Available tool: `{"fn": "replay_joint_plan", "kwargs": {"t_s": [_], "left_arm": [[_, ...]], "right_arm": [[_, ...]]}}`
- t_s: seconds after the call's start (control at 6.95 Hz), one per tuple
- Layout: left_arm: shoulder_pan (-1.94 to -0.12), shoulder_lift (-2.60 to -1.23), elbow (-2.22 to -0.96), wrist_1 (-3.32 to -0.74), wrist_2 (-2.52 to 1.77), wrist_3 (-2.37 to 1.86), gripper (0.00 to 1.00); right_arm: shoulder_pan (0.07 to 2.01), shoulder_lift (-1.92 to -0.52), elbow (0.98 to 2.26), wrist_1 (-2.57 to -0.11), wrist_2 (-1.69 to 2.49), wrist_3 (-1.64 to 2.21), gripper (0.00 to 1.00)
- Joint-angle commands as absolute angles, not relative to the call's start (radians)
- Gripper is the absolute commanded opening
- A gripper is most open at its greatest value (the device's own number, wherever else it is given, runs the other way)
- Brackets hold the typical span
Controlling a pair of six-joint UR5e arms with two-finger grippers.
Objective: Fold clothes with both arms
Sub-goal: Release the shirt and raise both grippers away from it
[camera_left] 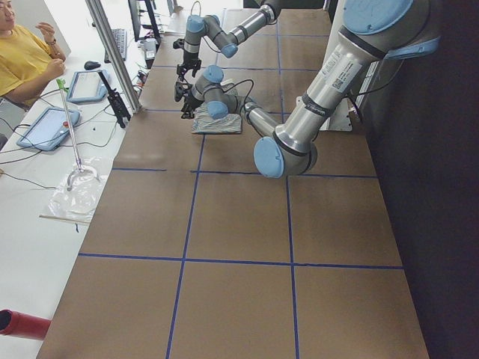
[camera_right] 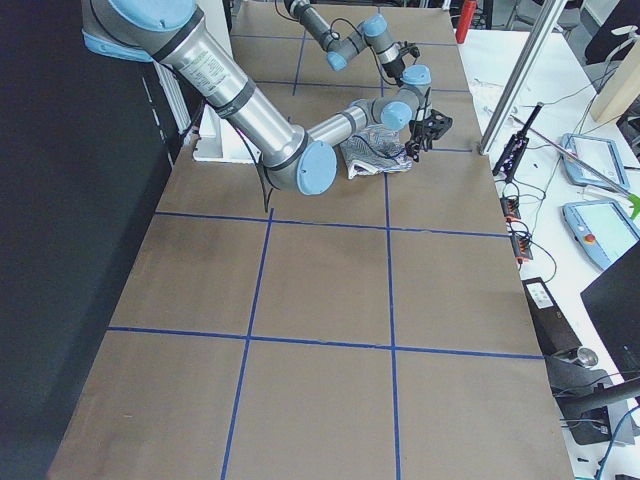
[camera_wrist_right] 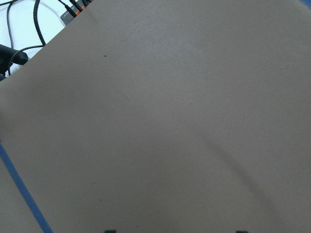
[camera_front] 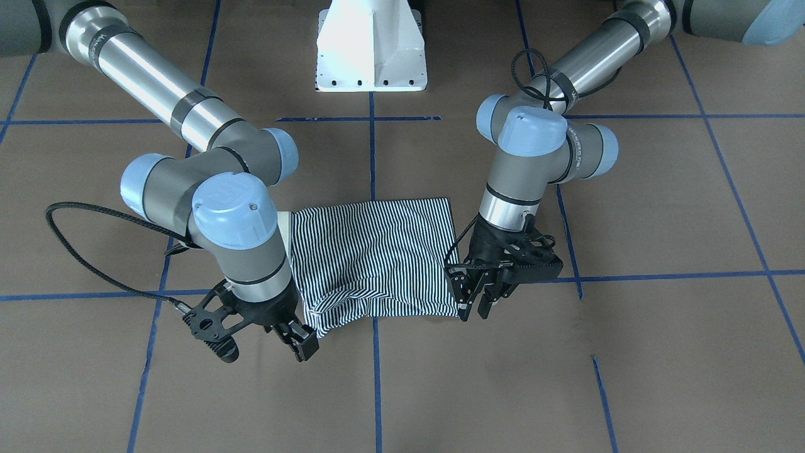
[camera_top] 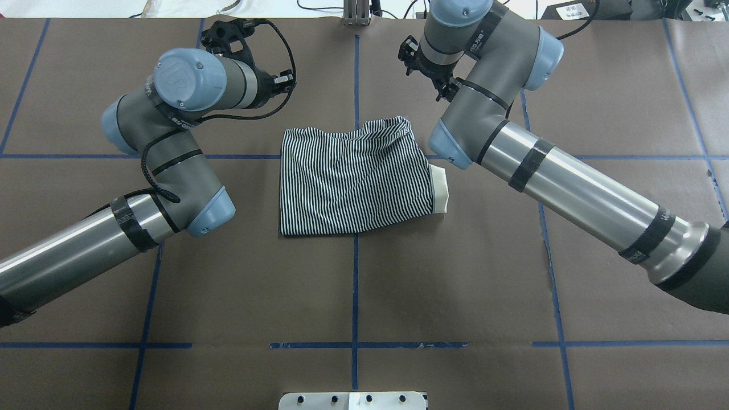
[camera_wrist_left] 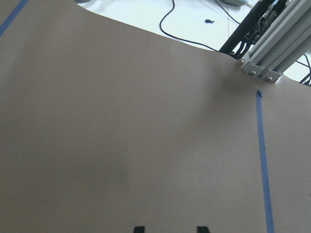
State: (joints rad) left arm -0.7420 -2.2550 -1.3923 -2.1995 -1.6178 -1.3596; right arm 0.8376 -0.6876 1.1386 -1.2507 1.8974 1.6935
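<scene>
The striped polo shirt point(camera_front: 377, 258) lies folded into a rough rectangle on the brown table. Its cream collar point(camera_front: 284, 229) sticks out on the robot's right side, and it also shows in the overhead view point(camera_top: 353, 182). My left gripper point(camera_front: 475, 313) hangs open and empty just off the shirt's far corner on the left side. My right gripper point(camera_front: 300, 345) is open and empty beside the shirt's other far corner, where the cloth is rumpled. The left wrist view point(camera_wrist_left: 171, 228) and the right wrist view point(camera_wrist_right: 175, 231) show only parted fingertips over bare table.
The white pedestal base point(camera_front: 371, 47) stands at the robot's side of the table. Blue tape lines point(camera_top: 355, 296) grid the brown surface. An aluminium post point(camera_wrist_left: 272, 43) stands at the far table edge. An operator in yellow point(camera_left: 22, 52) sits beyond it with tablets.
</scene>
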Motion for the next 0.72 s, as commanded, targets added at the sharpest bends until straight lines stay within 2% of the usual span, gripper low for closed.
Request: {"fn": "replay_joint_plan", "kwargs": {"t_s": [0.0, 0.29, 0.58], "left_arm": [[-0.767, -2.125, -1.517, -2.219, -1.705, -1.326, 0.29], [-0.936, -1.926, -1.514, -2.427, -1.948, -1.037, 0.3], [-1.204, -1.821, -1.484, -2.407, -2.211, -0.657, 0.31]], "right_arm": [[0.88, -0.844, 1.288, -1.247, 1.943, 1.527, 1.0], [0.999, -1.047, 1.394, -1.232, 2.027, 1.145, 1.0], [1.253, -1.181, 1.411, -1.242, 2.223, 0.726, 1.0]]}}
